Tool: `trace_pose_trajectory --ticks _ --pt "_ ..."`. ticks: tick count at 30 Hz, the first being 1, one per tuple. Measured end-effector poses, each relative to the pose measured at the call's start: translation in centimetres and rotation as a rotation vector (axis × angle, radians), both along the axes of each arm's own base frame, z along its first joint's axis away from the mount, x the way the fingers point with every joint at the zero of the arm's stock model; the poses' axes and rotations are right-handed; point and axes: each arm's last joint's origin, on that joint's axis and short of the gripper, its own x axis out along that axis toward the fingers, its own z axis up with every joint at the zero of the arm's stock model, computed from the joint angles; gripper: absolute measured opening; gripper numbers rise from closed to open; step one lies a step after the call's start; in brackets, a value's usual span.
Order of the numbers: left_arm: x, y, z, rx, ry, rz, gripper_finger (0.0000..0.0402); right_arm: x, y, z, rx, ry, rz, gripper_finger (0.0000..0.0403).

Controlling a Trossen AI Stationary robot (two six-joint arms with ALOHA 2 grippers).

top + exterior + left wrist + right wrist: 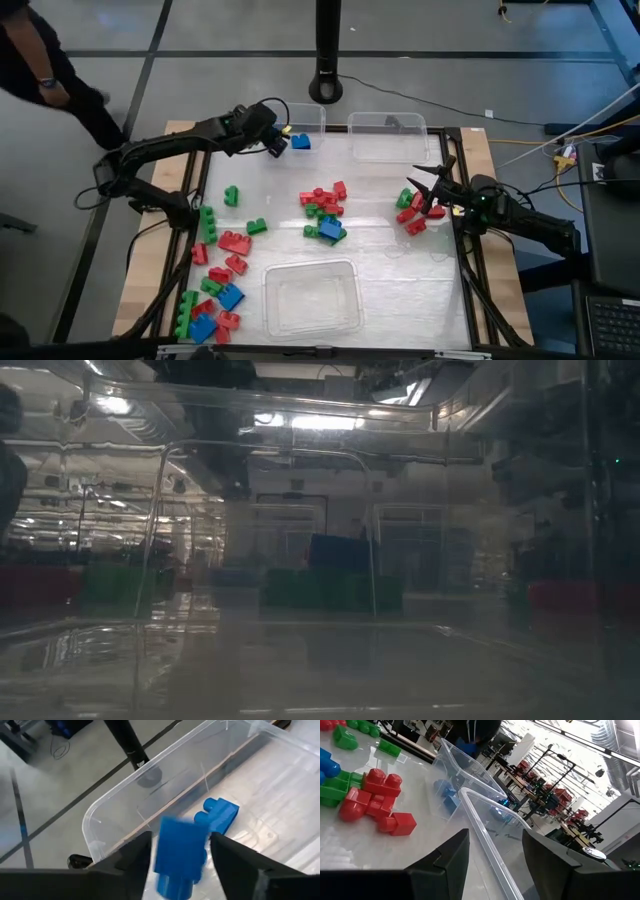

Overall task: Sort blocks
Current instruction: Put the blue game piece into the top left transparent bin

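My left gripper (279,141) hangs over the far-left clear bin (312,112), open. A blue block (180,856) shows blurred between its fingers, with a narrow gap on each side. A second blue block (221,814) lies on the bin's floor. My right gripper (424,190) waits open at the table's right side, level, with nothing between its fingers (447,857); red blocks (412,214) lie just beside it. More red, green and blue blocks lie in a centre pile (325,212) and along the left edge (214,285).
A second clear bin (388,135) stands at the far middle and a third one (310,296) at the near middle. A dark post (327,60) rises behind the far bins. A person (50,75) stands beyond the table's far left corner.
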Motion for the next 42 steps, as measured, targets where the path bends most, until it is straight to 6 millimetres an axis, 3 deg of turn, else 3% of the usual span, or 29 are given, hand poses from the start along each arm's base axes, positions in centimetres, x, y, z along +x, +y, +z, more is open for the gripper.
trace_pose_trajectory --ticks 5,10,15,22,28,42 --pt "-0.2 -0.2 0.2 -0.013 -0.032 0.027 0.0261 0.0 0.0 0.0 0.0 0.0 -0.002 0.0186" --pt "-0.3 -1.5 1.5 -0.029 -0.005 -0.02 0.0281 0.0 0.0 0.0 0.0 0.0 -0.002 0.0186" --pt "-0.6 -4.3 4.2 -0.032 -0.054 -0.1 0.0282 0.0 0.0 0.0 -0.001 0.0 -0.002 0.0186" --pt "-1.9 -9.5 5.6 -0.116 -0.138 -0.224 0.0282 0.0 0.0 0.0 -0.004 0.002 -0.001 0.0186" --pt "-3.3 -13.7 5.2 -0.237 -0.113 -0.274 0.0282 0.0 0.0 0.0 -0.004 0.002 -0.002 0.0186" --pt "-5.7 -21.9 1.4 -0.582 -0.092 -0.282 0.0282 0.0 0.0 0.0 -0.007 0.005 -0.001 0.0186"
